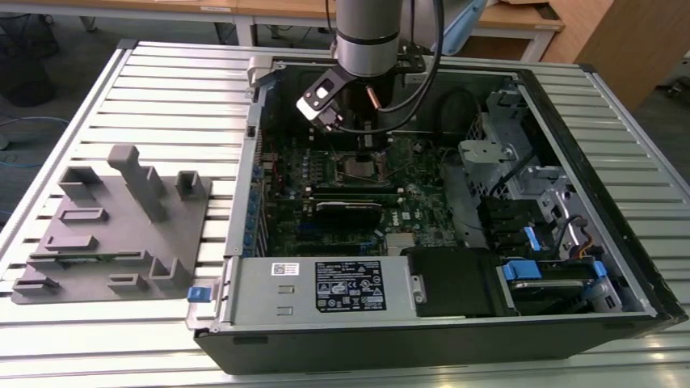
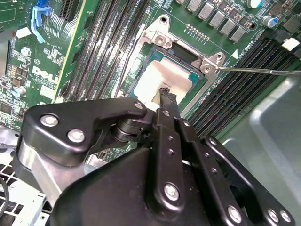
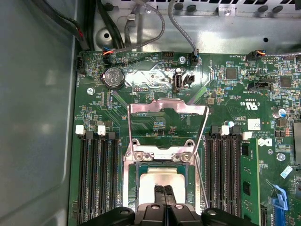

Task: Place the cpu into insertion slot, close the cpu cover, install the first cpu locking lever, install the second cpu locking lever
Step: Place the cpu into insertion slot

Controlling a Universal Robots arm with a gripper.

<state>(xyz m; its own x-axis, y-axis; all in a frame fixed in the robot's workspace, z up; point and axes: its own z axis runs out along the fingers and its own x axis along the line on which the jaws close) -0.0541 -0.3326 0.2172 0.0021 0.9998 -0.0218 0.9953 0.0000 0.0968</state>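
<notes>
Robotics lab: slatted aluminium bench (image 1: 161, 89), open computer case (image 1: 431, 347), wooden desks (image 1: 506, 20) behind.

A slatted table (image 1: 140, 89) carries two things directly — computer case (image 1: 431, 343), grey fixture (image 1: 161, 242).

Bright, even room light; glare whites out cpu (image 2: 162, 80) top, soft shadows w/in case (image 1: 431, 343).

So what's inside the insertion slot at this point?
The cpu sits in the insertion slot, silver top showing. The gripper tip covers part of it, and the contacts beneath cannot be seen. The cpu cover stands open.
</notes>
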